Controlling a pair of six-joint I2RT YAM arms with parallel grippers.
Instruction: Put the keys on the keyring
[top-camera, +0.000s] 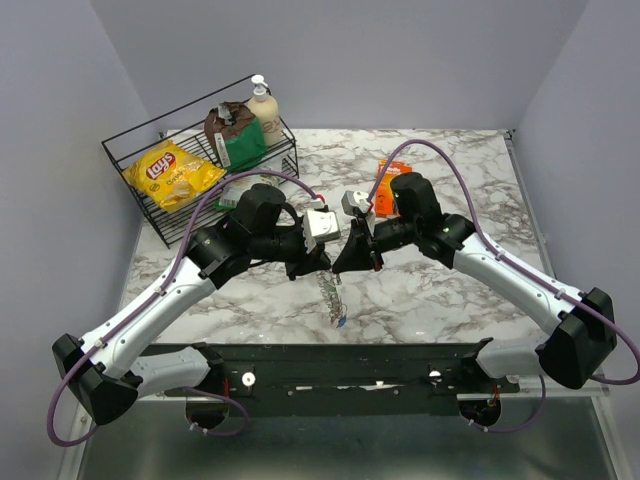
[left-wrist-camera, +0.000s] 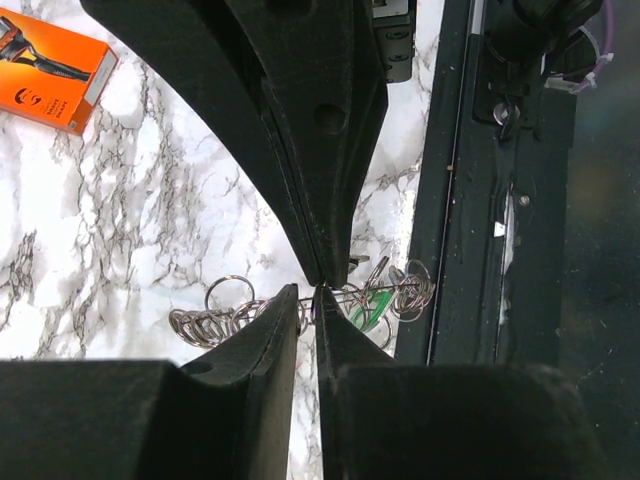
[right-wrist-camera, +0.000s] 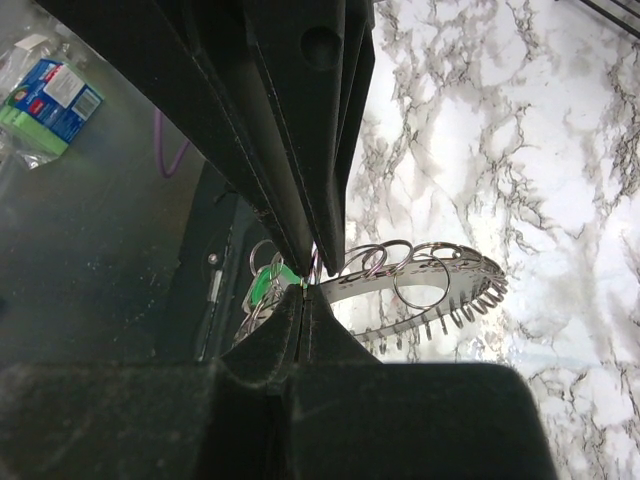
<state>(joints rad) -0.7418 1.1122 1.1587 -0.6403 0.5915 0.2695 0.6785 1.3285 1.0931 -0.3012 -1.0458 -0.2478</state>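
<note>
The keyring (top-camera: 333, 295) hangs over the marble between my two grippers, with a blue key (top-camera: 341, 321) at its low end. My left gripper (top-camera: 322, 262) and right gripper (top-camera: 350, 262) meet tip to tip above it. In the left wrist view the left gripper (left-wrist-camera: 310, 292) shows a narrow gap. The keyring (left-wrist-camera: 215, 322) runs across its tips, and a green key (left-wrist-camera: 370, 305) dangles just right of them. In the right wrist view the right gripper (right-wrist-camera: 305, 288) is pinched shut on the end of the keyring (right-wrist-camera: 440, 275), beside the green key (right-wrist-camera: 262, 288). No red key shows.
A black wire basket (top-camera: 130, 165) at the back left holds a yellow chip bag (top-camera: 170, 172), a brown bag (top-camera: 232, 135) and a soap bottle (top-camera: 264, 108). An orange box (top-camera: 385, 170) lies behind the right arm. A black rail (top-camera: 340, 365) runs along the near edge.
</note>
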